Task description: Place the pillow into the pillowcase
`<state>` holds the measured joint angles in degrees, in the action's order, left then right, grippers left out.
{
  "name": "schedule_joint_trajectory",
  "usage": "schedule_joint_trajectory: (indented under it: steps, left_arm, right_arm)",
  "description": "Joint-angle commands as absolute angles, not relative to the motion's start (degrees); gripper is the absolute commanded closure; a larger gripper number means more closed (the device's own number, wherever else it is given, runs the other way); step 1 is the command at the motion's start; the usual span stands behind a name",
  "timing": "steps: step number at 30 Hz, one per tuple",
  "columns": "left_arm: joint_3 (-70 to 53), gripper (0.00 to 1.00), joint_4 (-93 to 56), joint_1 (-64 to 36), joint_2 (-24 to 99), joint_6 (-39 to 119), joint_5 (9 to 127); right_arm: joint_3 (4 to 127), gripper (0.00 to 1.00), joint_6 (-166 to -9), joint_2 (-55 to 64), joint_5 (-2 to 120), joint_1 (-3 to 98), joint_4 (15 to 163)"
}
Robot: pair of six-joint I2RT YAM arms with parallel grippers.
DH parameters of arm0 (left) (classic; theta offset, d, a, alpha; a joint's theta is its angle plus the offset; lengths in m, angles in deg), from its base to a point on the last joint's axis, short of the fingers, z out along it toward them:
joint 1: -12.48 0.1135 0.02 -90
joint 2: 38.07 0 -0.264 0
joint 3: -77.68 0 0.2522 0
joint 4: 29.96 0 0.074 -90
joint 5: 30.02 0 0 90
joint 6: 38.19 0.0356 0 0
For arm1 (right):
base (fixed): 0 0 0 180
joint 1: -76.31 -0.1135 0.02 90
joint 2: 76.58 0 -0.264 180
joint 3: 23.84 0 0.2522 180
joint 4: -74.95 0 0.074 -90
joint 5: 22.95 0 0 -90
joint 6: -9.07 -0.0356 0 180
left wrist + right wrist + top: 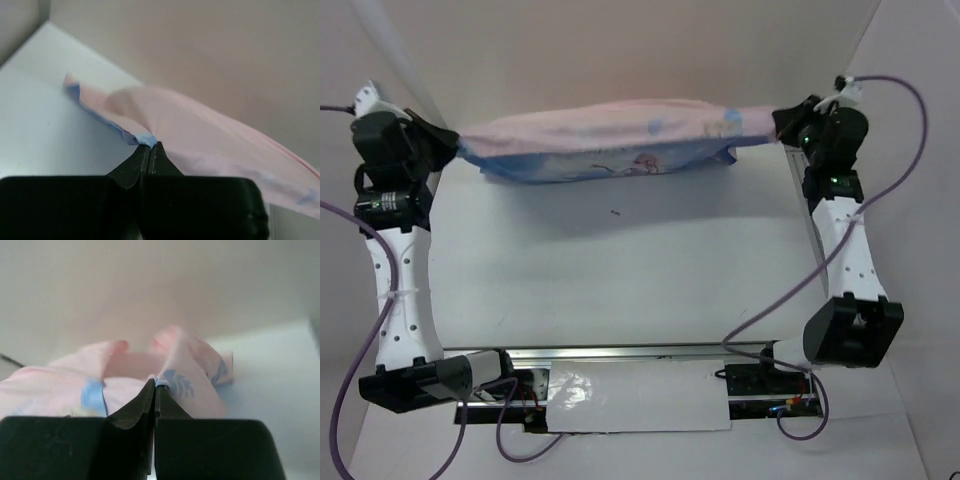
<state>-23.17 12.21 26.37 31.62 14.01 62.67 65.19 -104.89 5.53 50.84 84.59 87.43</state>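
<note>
The pillowcase hangs stretched between both grippers above the far part of the table, pale pink on top, blue print along its lower edge. It looks bulged and full; no white pillow shows, so it is hidden or out of view. My left gripper is shut on the pillowcase's left end, seen as a blue hem at the tips. My right gripper is shut on the right end, with pink printed fabric bunched at its tips.
White walls close in at the back and both sides. The white table lies below the hanging case, with a small dark speck on it. A metal rail and cables run along the near edge between the arm bases.
</note>
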Motion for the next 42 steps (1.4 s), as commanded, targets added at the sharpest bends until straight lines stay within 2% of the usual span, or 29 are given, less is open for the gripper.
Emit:
schedule_joint_trajectory:
  steps: [1, 5, 8, 15, 21, 26, 32, 34, 36, 37, 38, 39, 40, 41, 42]
  left_arm:
    - [-36.24, 1.00, 12.10, 28.39, 30.48, 15.16, 57.35]
    - [-57.74, 1.00, 19.21, 29.70, 35.57, 19.54, 49.02]
    - [-64.90, 1.00, 20.45, 30.23, 36.11, 22.18, 43.30]
    - [-66.95, 1.00, 19.23, 30.23, 29.00, 25.35, 38.10]
    - [-65.45, 1.00, 17.11, 28.92, 22.92, 28.25, 38.61]
    - [-57.21, 1.00, 16.41, 28.91, 23.44, 27.12, 44.94]
    - [-34.02, 1.00, 8.34, 28.91, 25.81, 22.99, 49.95]
    - [-26.74, 1.00, 5.18, 28.91, 29.32, 21.85, 49.96]
    - [-24.51, 1.00, 2.62, 28.91, 33.53, 21.84, 52.40]
    - [-24.50, 0.87, 1.83, 28.91, 38.69, 21.84, 53.98]
    - [-24.50, 0.59, 1.21, 28.91, 41.87, 21.84, 56.78]
    - [-25.28, 0.20, -0.10, 28.91, 45.13, 23.06, 57.94]
    - [-29.64, 0.00, 0.67, 28.91, 52.73, 23.16, 57.69]
    - [-33.34, 0.00, 2.85, 28.91, 56.89, 22.55, 56.65]
    - [-37.81, 0.00, 10.27, 29.44, 61.11, 22.54, 56.64]
  right_arm:
    - [74.63, 1.00, -99.22, -2.30, 58.34, 85.19, 81.51]
    - [85.77, 1.00, -92.29, -5.20, 69.91, 85.19, 82.29]
    - [90.11, 1.00, -87.02, -6.87, 76.60, 85.19, 82.30]
    - [107.84, 1.00, -74.87, -7.50, 88.22, 85.19, 87.04]
    - [105.33, 1.00, -68.37, -13.11, 92.44, 84.58, 86.52]
    - [99.80, 1.00, -71.07, -10.40, 91.75, 82.64, 94.07]
    - [81.64, 1.00, -82.93, -4.78, 87.10, 82.64, 92.06]
    - [79.32, 1.00, -87.32, 0.74, 83.77, 82.64, 90.83]
    - [78.61, 1.00, -89.36, 9.06, 77.62, 82.64, 88.64]
    - [78.61, 1.00, -89.97, 12.42, 76.29, 81.69, 88.10]
    - [82.35, 0.98, -89.98, 16.20, 75.58, 80.46, 88.10]
    - [85.69, 0.92, -89.98, 24.50, 76.62, 79.84, 88.10]
    - [89.99, 0.85, -89.98, 29.20, 79.50, 79.05, 92.71]
    - [102.30, 0.68, -89.98, 34.03, 83.53, 78.52, 96.58]
    - [109.30, 0.32, -90.50, 43.39, 84.36, 77.99, 106.02]
